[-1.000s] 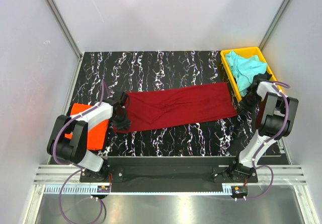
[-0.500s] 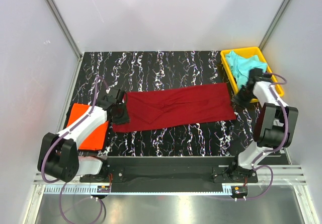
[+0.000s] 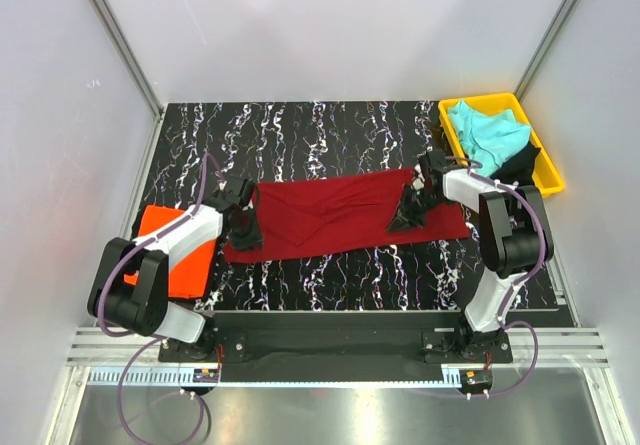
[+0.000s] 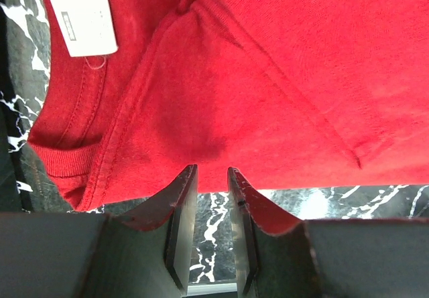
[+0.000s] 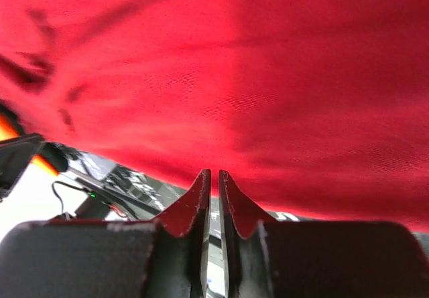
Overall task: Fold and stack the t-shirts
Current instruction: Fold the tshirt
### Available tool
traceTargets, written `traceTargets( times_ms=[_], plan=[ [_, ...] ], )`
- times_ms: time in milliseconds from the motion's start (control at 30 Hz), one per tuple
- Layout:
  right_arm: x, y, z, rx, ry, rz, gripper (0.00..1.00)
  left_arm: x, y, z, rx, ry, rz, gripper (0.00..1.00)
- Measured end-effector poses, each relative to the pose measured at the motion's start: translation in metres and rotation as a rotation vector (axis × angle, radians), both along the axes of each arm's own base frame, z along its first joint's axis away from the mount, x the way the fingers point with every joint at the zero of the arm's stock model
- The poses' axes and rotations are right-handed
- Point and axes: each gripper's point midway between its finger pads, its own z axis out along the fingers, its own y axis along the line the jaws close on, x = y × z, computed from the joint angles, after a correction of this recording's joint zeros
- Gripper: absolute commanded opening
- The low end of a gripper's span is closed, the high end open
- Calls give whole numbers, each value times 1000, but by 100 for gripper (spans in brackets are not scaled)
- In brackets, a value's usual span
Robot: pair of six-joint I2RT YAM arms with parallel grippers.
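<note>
Red t-shirt (image 4: 268,77) — white neck label (image 4: 82,21), illegible

The dark red t-shirt (image 3: 340,215) lies spread flat across the middle of the tabletop (image 3: 300,130), its long side running left to right. My left pincer (image 3: 246,233) points down at the shirt's left end, near the front edge. My right pincer (image 3: 408,213) stands over the right portion of the same shirt, inside its right edge. The orange t-shirt (image 3: 188,260) lies as a flat rectangle at the left tabletop edge, partly under my left arm, just beside the red shirt. The yellow tray (image 3: 550,173) occupies the far right corner. It holds the turquoise t-shirt (image 3: 487,133), with the black t-shirt (image 3: 521,157) at its near side. Jaw gaps are not readable from this height.
</note>
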Motion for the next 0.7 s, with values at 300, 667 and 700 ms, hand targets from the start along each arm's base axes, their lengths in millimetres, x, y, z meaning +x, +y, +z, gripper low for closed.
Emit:
traceTargets(
  times_ms=[300, 667, 700],
  plan=[
    [-31, -10, -28, -21, 89, 26, 15, -14, 9, -20, 39, 41, 11, 28],
    [-29, -23, 6, -96, -2, 6, 43, -13, 7, 7, 3, -53, 30, 29],
    [-25, -23, 9, -96, -14, 9, 43, -12, 6, 13, -4, -78, 37, 29]
  ],
)
